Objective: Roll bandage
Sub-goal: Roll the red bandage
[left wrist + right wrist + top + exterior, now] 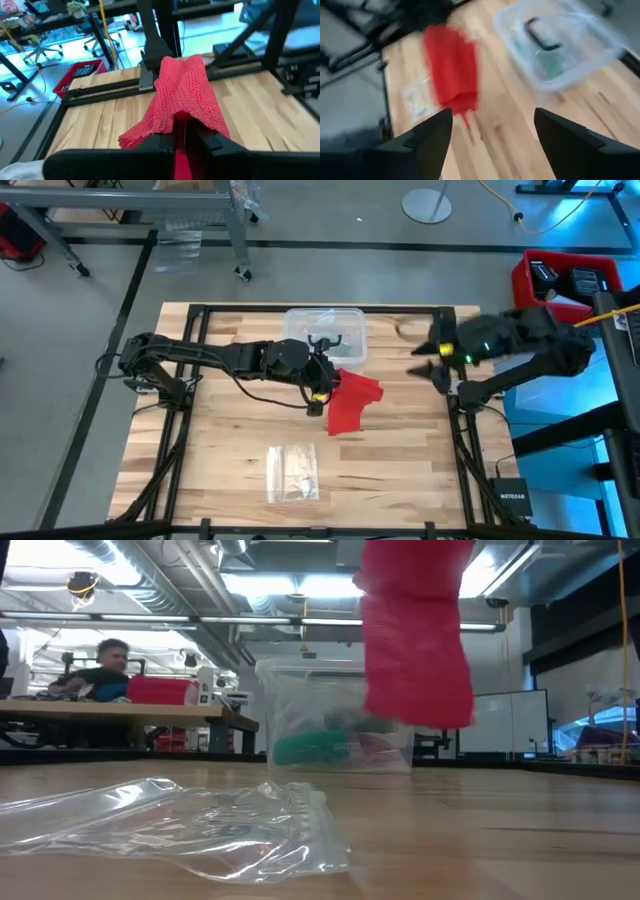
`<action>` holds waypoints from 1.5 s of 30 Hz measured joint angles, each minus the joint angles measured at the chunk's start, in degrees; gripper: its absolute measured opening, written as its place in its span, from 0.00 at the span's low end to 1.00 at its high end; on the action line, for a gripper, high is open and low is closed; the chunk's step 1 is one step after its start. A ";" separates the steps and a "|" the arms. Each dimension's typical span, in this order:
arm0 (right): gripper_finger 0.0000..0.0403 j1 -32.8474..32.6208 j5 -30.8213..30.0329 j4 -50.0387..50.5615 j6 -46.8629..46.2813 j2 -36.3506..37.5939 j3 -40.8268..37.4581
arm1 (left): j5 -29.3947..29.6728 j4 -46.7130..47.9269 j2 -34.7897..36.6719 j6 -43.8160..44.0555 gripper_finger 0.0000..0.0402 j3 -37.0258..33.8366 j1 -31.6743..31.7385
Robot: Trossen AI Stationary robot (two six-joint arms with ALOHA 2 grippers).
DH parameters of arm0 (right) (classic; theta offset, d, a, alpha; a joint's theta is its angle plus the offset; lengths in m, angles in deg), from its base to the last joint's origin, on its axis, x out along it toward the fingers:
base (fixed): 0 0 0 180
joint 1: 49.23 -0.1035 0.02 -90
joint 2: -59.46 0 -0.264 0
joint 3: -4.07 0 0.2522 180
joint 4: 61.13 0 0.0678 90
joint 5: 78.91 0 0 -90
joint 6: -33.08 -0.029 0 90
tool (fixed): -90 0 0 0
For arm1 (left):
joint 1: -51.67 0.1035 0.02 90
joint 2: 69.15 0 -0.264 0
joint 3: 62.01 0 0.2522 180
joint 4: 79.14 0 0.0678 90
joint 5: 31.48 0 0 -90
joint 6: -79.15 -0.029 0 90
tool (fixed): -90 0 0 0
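The red bandage (355, 402) is a loose, crumpled strip at mid-table, in front of the clear box. It hangs above the wood in the low view (415, 640). My left gripper (318, 388) reaches in from the table's left and is shut on the bandage (182, 95). My right gripper (432, 362) is open and empty at the table's right side, apart from the bandage. Its wrist view shows the bandage (451, 70) ahead, beyond its spread fingers (436, 136). My left gripper pinches a bunched part of the bandage (181, 125) between its two fingers; one layer or several, I cannot tell. The fingers come from the table's left. The fabric spreads out beyond the fingertips and hangs down slack, its lower end (420, 715) clear of the table.
A clear plastic box with a black handle (326, 335) stands behind the bandage toward the far edge. A small clear plastic bag (292, 472) lies near the front edge and shows in the low view (190, 825). A person sits at a desk in the room behind (105, 670).
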 joint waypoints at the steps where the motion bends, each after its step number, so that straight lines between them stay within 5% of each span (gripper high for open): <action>1: 0.71 -2.82 -2.33 -1.54 -0.12 0.96 -1.97 | 0.00 -0.65 0.00 0.18 0.03 0.00 -0.02; 6: 0.71 -16.50 -14.67 -12.19 0.23 5.07 -16.43 | -0.05 -3.34 0.00 0.13 0.03 0.00 -0.31; 12: 0.71 -25.08 -20.91 -24.76 0.15 5.74 -32.89 | 4.08 -3.94 1.20 -2.70 0.03 0.00 -0.20; 17: 0.71 -25.70 -20.93 -31.22 -1.63 3.50 -44.12 | 4.28 -4.96 1.53 -3.00 0.03 0.00 0.00; 22: 0.71 -25.66 -31.94 -44.33 0.94 1.23 -50.93 | 4.26 -5.59 1.55 -4.21 0.03 0.00 -0.04; 32: 0.71 -24.71 -40.48 -64.55 5.29 -0.40 -59.10 | 4.26 -6.39 1.55 -4.05 0.03 0.00 -0.15; 39: 0.68 -19.73 -33.39 -75.26 13.99 -4.98 -59.18 | 4.27 -7.04 1.55 -3.94 0.03 0.00 -0.15; 45: 0.38 -19.65 -29.00 -77.55 16.34 -5.41 -59.14 | 4.26 -7.04 1.57 -4.07 0.03 0.00 -0.11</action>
